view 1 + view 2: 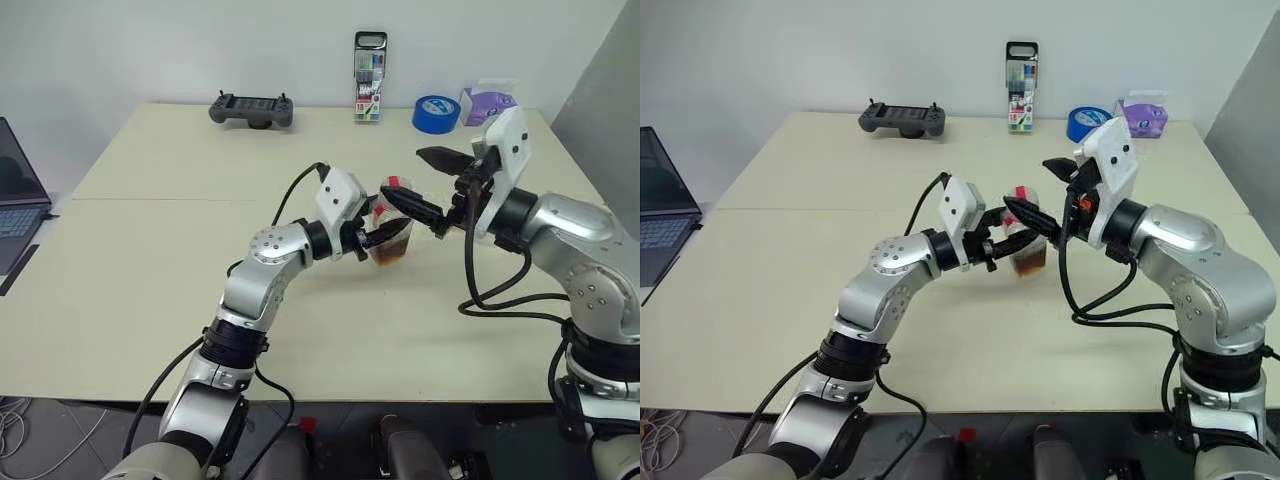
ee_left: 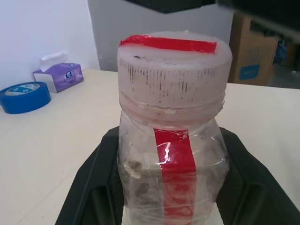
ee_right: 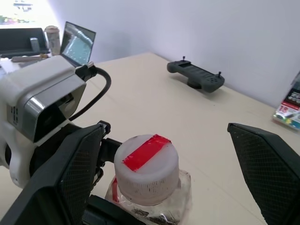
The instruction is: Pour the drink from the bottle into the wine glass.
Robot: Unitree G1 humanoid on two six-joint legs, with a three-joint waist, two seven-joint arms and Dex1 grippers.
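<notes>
Behind my arms, on the beige matte table (image 1: 150,300), lay a dark game controller (image 1: 251,109), a tall marker pack (image 1: 369,77), a blue tape roll (image 1: 436,113) and a purple tissue pack (image 1: 487,102). I had the left gripper (image 1: 392,234) clamped on the small clear squarish plastic bottle (image 2: 171,154), ribbed whitish cap with red tape, mid-table; the right gripper (image 1: 432,187) stood wide apart just above it.

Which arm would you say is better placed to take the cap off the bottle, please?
Probably the right: its tool stands open around the cap, while the left tool is shut on the bottle.
</notes>
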